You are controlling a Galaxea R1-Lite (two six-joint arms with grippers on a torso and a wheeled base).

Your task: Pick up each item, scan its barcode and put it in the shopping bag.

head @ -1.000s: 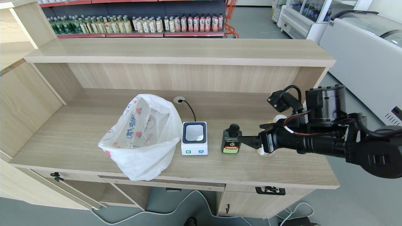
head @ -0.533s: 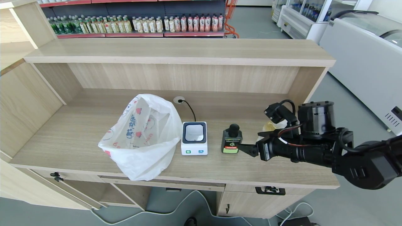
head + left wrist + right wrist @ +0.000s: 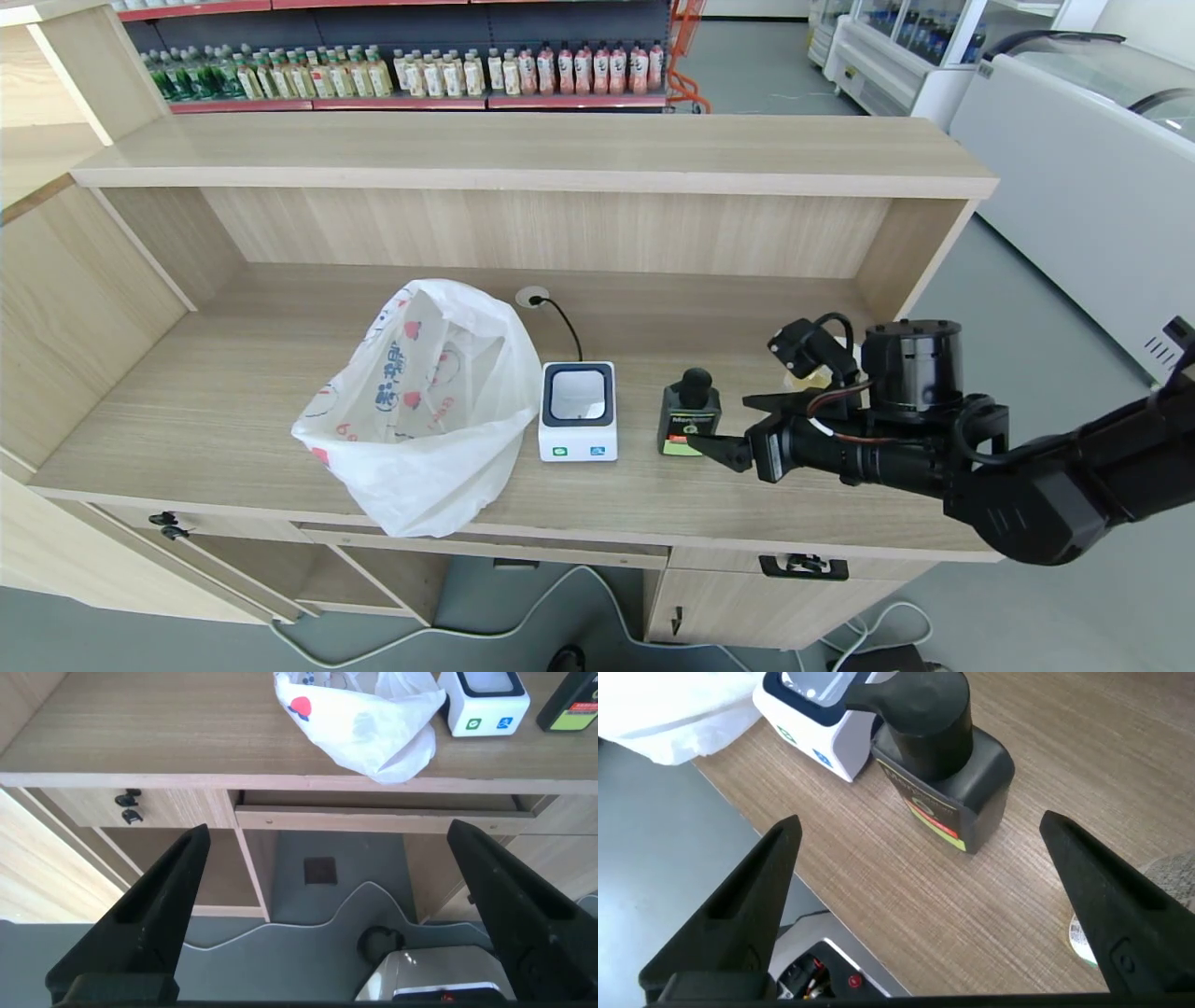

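A dark squat bottle (image 3: 689,413) with a round black cap and a green-red label stands on the wooden counter (image 3: 233,401), right of the white barcode scanner (image 3: 578,411). My right gripper (image 3: 721,422) is open just to the bottle's right, low over the counter. In the right wrist view the bottle (image 3: 943,765) stands ahead of the open right gripper (image 3: 920,826), not between the fingers (image 3: 738,915). The white shopping bag (image 3: 415,401) with red print stands open left of the scanner. My left gripper (image 3: 329,833) is open, out past and above the counter's front edge, holding nothing.
A pale round item (image 3: 810,375) sits behind the right wrist, mostly hidden; its rim (image 3: 1083,938) shows in the right wrist view. The scanner's cable (image 3: 565,327) runs to a hole in the counter. A raised back wall and side panels enclose the counter.
The right arm has dropped lower and shifted left, bringing its open gripper closer beside the dark bottle. Bottle, scanner and bag have not moved.
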